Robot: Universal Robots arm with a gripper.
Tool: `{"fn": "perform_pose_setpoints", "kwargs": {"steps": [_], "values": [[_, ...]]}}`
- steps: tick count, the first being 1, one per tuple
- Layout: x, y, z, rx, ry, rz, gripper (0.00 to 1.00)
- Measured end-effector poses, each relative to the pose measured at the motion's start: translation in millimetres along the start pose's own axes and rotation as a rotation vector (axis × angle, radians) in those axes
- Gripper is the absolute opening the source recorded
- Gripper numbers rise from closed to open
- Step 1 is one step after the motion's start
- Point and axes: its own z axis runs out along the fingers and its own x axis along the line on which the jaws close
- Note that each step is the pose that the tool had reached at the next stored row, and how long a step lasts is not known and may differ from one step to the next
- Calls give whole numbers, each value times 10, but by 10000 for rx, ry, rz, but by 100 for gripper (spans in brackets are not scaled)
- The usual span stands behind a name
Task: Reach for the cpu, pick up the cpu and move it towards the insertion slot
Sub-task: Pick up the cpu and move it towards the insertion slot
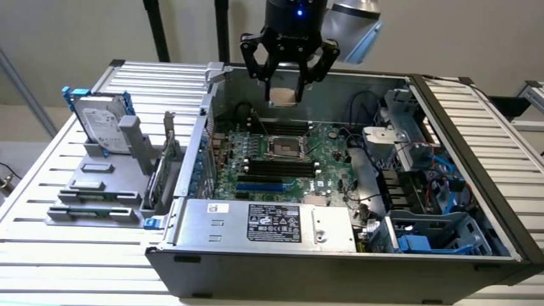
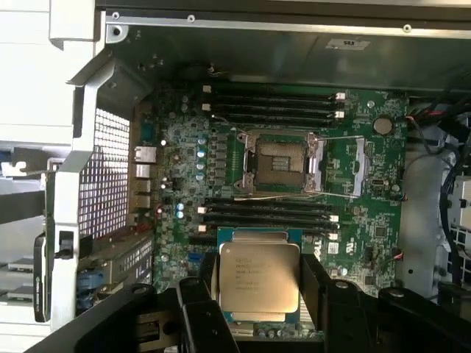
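We see the cpu (image 2: 259, 285) clamped between the two fingers of the pincer (image 2: 259, 294), which grip it by opposite edges and leave its silver top bare. In the exterior view it hangs in the pincer (image 1: 285, 95) at the upper middle of the frame, above the back of the open computer case (image 1: 340, 255) and clear of the motherboard (image 1: 327, 150).

We judge the chip light, stiff and thin, with a smooth metal lid that would slide under a loose hold. Its underside contacts are probably delicate, so the edges look like the right place to grip, as is done here.

The wrist view gives us what the exterior view cannot: the printed lid, its pale rim, and the insertion slot (image 2: 283, 163) in the middle of the frame with its metal frame around a dark centre, well apart from the chip. The exterior view shows the height of the chip over the slot (image 1: 287, 148), and the hard drive (image 1: 102, 124) standing in a grey rack at the left on the slatted desk (image 1: 51, 185).
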Motion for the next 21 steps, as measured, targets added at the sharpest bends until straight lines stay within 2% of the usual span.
{"fn": "perform_pose_setpoints", "kwargs": {"steps": [6, 13, 21], "values": [[-114, 191, 59, 20, 1, 1, 55], [-192, 396, 125, 21, 1, 0, 55], [-268, 554, 208, 21, 1, 7, 55]]}}
